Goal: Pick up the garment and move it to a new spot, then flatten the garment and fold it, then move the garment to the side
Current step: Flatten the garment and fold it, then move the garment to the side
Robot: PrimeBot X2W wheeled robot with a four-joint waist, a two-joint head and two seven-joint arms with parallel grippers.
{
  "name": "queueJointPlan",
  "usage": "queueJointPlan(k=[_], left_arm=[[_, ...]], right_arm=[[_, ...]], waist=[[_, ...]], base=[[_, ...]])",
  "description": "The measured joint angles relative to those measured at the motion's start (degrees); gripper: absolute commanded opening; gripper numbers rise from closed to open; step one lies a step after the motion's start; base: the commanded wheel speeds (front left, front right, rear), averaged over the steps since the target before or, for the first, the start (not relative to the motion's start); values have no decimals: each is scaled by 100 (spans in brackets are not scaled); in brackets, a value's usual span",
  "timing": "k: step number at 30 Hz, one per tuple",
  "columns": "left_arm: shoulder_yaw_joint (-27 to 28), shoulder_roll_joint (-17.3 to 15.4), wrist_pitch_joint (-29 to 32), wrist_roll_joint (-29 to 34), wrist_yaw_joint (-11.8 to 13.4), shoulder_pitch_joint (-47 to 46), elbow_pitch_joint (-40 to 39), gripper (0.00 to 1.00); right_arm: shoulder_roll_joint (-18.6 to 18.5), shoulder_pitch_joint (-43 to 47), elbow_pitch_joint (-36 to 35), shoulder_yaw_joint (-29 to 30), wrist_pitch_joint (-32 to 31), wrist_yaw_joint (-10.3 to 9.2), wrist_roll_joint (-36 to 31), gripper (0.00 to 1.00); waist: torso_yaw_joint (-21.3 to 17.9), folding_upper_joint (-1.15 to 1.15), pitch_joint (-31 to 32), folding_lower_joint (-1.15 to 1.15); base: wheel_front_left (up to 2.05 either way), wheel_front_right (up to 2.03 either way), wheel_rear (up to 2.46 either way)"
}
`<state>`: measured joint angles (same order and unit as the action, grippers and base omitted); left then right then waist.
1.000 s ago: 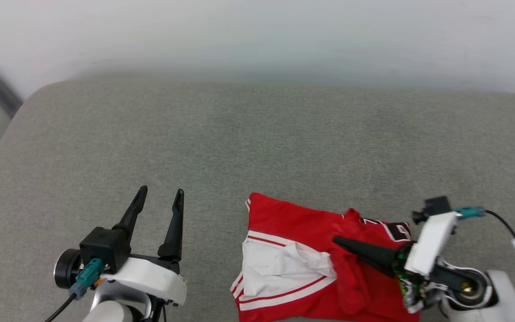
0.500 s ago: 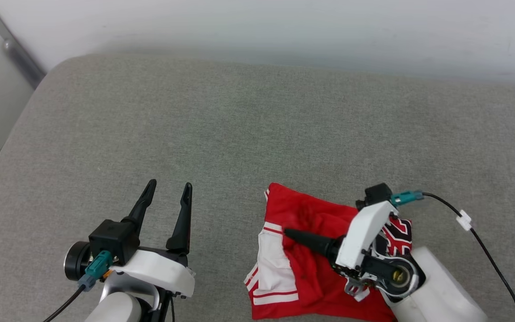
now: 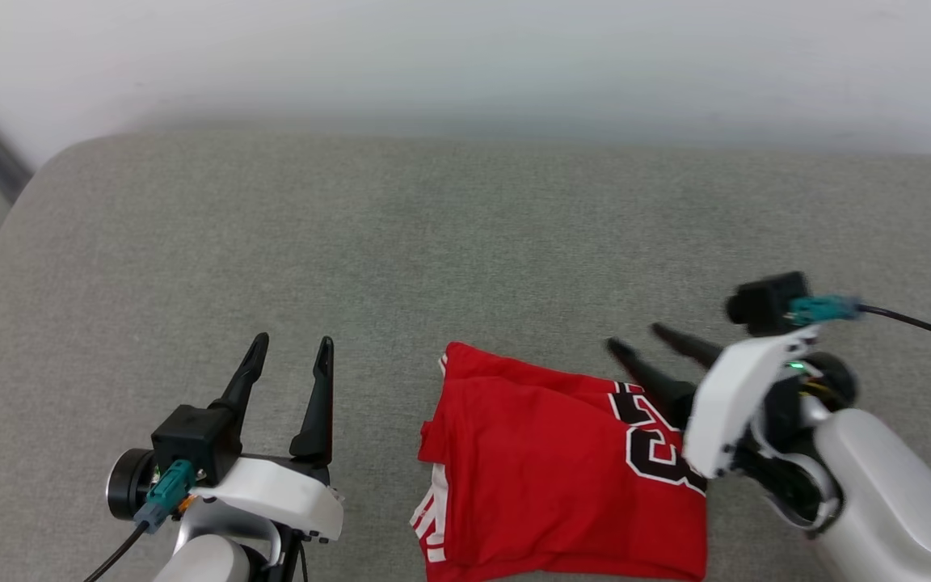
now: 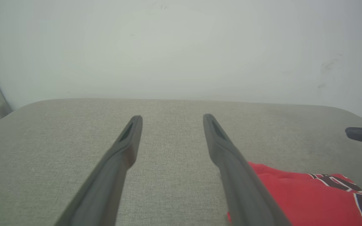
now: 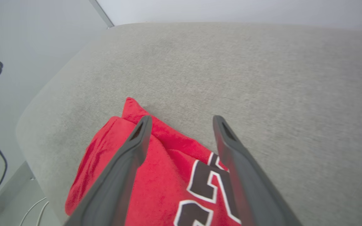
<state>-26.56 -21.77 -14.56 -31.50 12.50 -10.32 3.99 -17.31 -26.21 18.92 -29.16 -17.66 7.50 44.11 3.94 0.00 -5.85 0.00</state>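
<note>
As the bright red soft-fabric T-shirt with a black-and-white number print (image 3: 562, 477) lies folded into a compact rectangle at the near edge of the grey fabric-covered worktop (image 3: 465, 242), flattening and folding look done. Right hand (image 3: 637, 338): fingers apart, empty, at the shirt's far right corner. Left hand (image 3: 292, 342): fingers apart, empty, clear of the shirt. Remaining, by my reading: shift the shirt aside.
</note>
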Motion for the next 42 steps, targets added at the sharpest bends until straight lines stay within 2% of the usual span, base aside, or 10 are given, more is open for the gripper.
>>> queueJointPlan(k=[5, 8, 11, 14, 18, 25, 30, 42], left_arm=[[70, -37, -9, 10, 88, 97, 5, 100], [98, -96, -11, 45, 165, 149, 7, 100], [111, -112, -15, 44, 189, 201, 11, 100], [163, -149, -16, 15, 242, 281, 33, 100], [269, -197, -15, -47, 370, 496, 76, 100], [304, -246, -23, -43, 389, 726, 105, 100], [304, -201, -26, 0, 363, 800, 126, 100], [398, -177, -33, 9, 305, 806, 164, 100]], right_arm=[[-219, 565, -29, 935, 657, 0, -1243, 100], [-233, 948, -121, 1871, 1094, 0, -1954, 100], [-29, 1405, -434, 2622, 1454, 0, -2477, 100], [281, 1774, -907, 3080, 1713, 0, -2809, 100], [608, 2225, -1546, 3248, 1890, 0, -3052, 100], [989, 2970, -2380, 3203, 1838, 0, -3308, 100], [1107, 3271, -2665, 3137, 1662, 0, -3357, 100], [1140, 3328, -2944, 3104, 1418, 0, -3410, 100]], waist=[[-181, 0, 111, 0], [-284, 0, 168, 0], [-350, 0, 235, 0], [-411, 0, 307, 0], [-501, 0, 454, 0], [-588, 0, 648, 0], [-621, 0, 694, 0], [-626, 0, 694, 0]], base=[[0, 0, 0], [0, 0, 0], [0, 0, 0], [0, 0, 0], [0, 0, 0], [0, 0, 0], [0, 0, 0], [0, 0, 0]])
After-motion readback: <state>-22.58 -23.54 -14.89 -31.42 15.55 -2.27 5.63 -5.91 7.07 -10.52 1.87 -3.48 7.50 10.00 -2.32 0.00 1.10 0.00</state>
